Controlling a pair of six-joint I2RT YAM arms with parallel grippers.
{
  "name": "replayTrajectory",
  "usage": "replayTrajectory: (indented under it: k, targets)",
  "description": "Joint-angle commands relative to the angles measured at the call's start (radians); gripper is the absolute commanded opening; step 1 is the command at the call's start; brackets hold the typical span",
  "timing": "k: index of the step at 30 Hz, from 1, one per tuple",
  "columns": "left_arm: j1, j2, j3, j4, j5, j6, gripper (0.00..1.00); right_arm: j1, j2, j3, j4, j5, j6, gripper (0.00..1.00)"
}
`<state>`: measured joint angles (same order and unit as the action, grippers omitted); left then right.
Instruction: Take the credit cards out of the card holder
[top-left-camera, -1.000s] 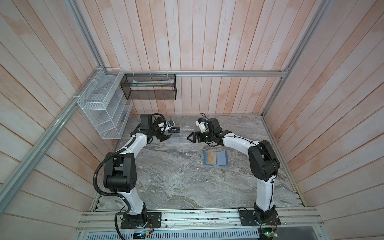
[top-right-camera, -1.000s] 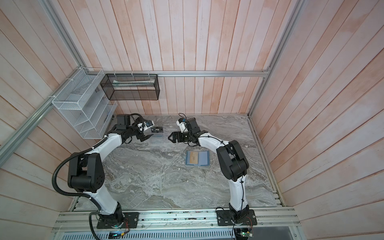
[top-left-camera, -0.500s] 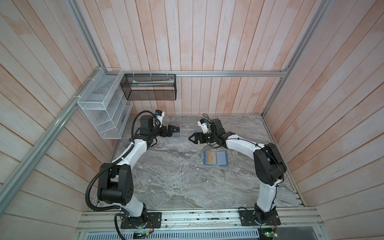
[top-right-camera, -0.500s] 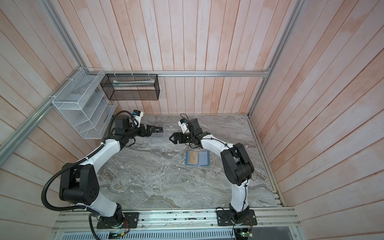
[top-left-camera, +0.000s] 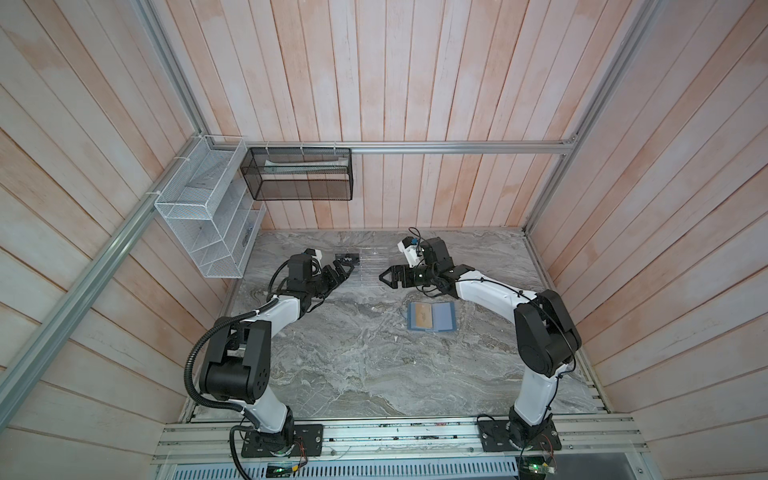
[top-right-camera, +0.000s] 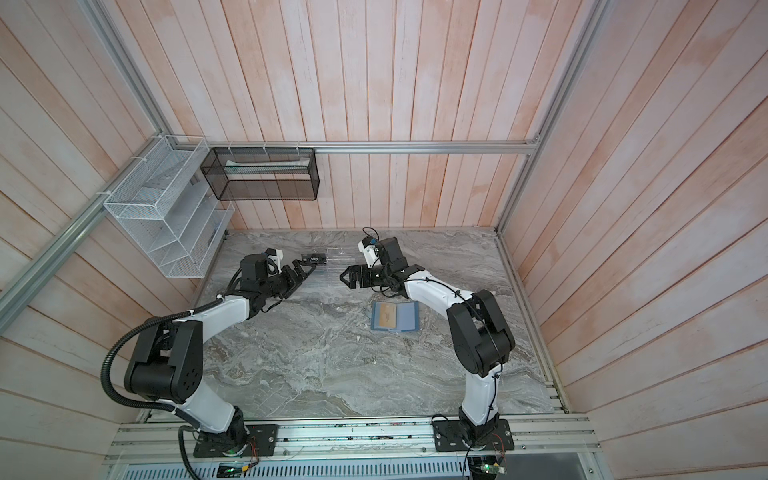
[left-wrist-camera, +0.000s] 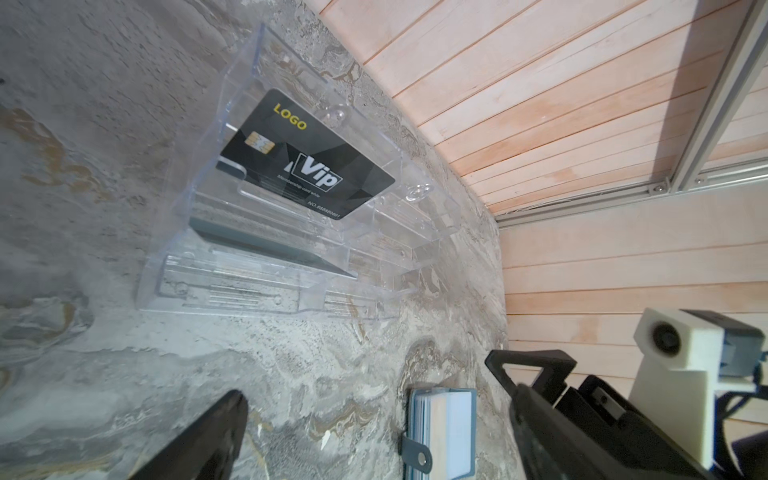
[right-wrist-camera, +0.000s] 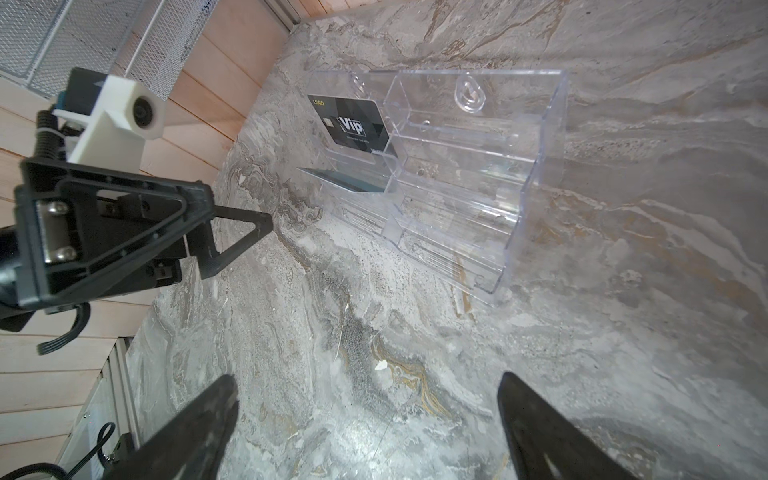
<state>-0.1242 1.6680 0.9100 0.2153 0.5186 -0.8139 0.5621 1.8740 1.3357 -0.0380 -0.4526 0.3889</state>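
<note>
The slate-blue card holder (top-left-camera: 431, 316) (top-right-camera: 395, 316) lies open and flat on the marble, right of centre. A gold-yellow credit card (top-left-camera: 420, 314) shows in its left half. In the left wrist view the card holder (left-wrist-camera: 442, 432) shows its snap tab and pale sleeves. A teal credit card (right-wrist-camera: 345, 180) (left-wrist-camera: 270, 245) lies in the clear rack's lower tier. My left gripper (top-left-camera: 347, 272) (left-wrist-camera: 378, 401) hovers open by the rack's left end, holding nothing. My right gripper (top-left-camera: 384, 277) (right-wrist-camera: 368, 386) hangs open and empty off the rack's right end, behind the holder.
A clear acrylic slotted rack (top-left-camera: 372, 266) (right-wrist-camera: 478, 166) stands near the back wall, with a black "Vip" card (top-left-camera: 348, 258) (left-wrist-camera: 305, 156) in its top tier. A white wire basket (top-left-camera: 203, 216) and a black mesh basket (top-left-camera: 299, 174) hang on the walls.
The left arm has drawn its gripper a little back from the rack and lowered its elbow. The right arm's elbow has shifted slightly right. Both grippers stay open.
</note>
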Motion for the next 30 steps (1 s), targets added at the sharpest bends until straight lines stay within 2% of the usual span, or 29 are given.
replayTrajectory:
  k: [1,6,12,21,30]
  targets:
    - [-0.005,0.038,0.028,0.087,-0.004,-0.105,1.0,0.004,-0.006,0.013,-0.005,0.014,-0.01,0.98]
    - [-0.011,0.081,0.031,0.178,-0.03,-0.157,1.0,0.004,0.025,0.062,-0.015,0.008,-0.007,0.98]
    - [-0.02,0.166,0.112,0.196,-0.046,-0.154,1.0,0.004,0.03,0.079,-0.025,0.018,-0.016,0.98]
    - [-0.032,0.252,0.21,0.158,-0.087,-0.107,1.0,-0.004,0.03,0.065,-0.022,0.018,-0.021,0.98]
    - [-0.039,0.253,0.252,0.124,-0.122,-0.058,1.0,-0.006,0.042,0.063,-0.012,0.011,-0.017,0.98]
